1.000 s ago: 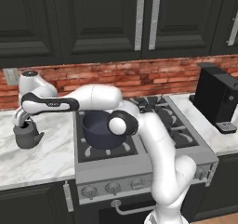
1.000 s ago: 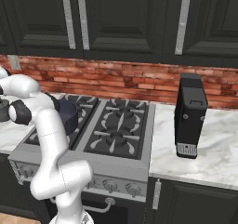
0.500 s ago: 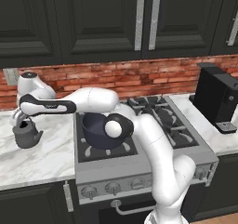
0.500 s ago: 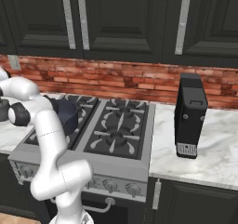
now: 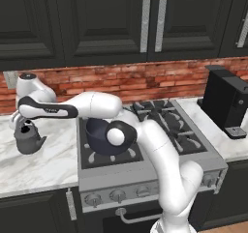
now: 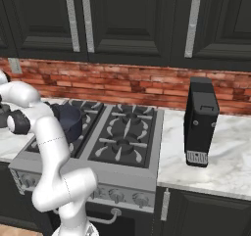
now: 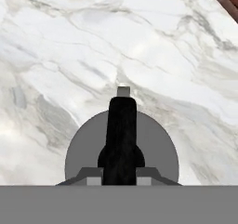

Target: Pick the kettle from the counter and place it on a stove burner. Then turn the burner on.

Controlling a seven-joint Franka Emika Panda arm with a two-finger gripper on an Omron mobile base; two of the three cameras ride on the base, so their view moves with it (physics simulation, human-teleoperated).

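we are finding the gripper (image 5: pixel 24 126) clenched on the kettle (image 5: pixel 28 139) handle, near the counter (image 5: pixel 43 164) left edge — pick step; next we are judging a lift toward a stove burner (image 5: pixel 167 123).

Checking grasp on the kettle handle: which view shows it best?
Hand view: looks straight down on the kettle, its black handle running between the gripper fingertips, which are shut on it. Left base view shows the kettle side-on on the counter, handle top hidden by the hand.
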